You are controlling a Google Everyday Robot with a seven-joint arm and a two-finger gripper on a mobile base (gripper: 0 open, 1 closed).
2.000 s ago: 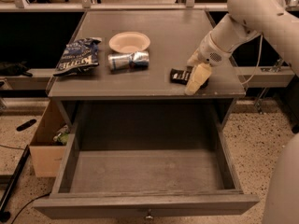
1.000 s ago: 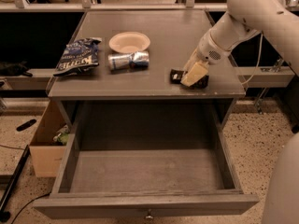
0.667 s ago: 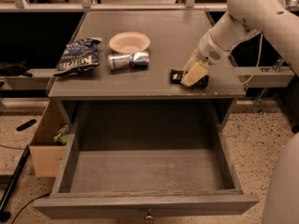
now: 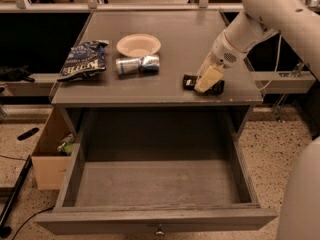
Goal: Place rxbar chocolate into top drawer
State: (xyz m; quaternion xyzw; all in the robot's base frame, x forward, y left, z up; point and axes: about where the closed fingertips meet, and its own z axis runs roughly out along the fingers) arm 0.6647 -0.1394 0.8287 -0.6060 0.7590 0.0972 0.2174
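**On the desk [image 4: 185,29], right of the can [image 4: 137,64]: end effector [image 4: 209,79] down on the rxbar chocolate [image 4: 189,81]**

Right of the can, near the desk's front edge, the rxbar chocolate lay flat in its black wrapper. The pale end effector sat on top of it and covered its middle. Dark wrapper showed on both sides, the end nearer the can carrying pale lettering. Contact looked close, and the end effector was closed, but I could not tell whether it was gripping the bar. The white arm [image 4: 250,24] came down to it from the side far from the can, upper right in the view.

Just behind the can stood a shallow paper bowl [image 4: 138,45], almost touching it. On the can's other side, away from the bar, a blue chip bag [image 4: 84,60] lay crinkled and flat. The can itself lay on its side, silver with a blue band.

Below and in front of the can, the top drawer [image 4: 155,218] stood pulled well out, grey wood, its floor in plain view. A small metal knob [image 4: 159,230] sat at the middle of its front. The bar was on the desk, not in the drawer.

Lower than the can and past the chip bag's side, a cardboard box [image 4: 47,156] stood on the speckled floor beside the drawer.
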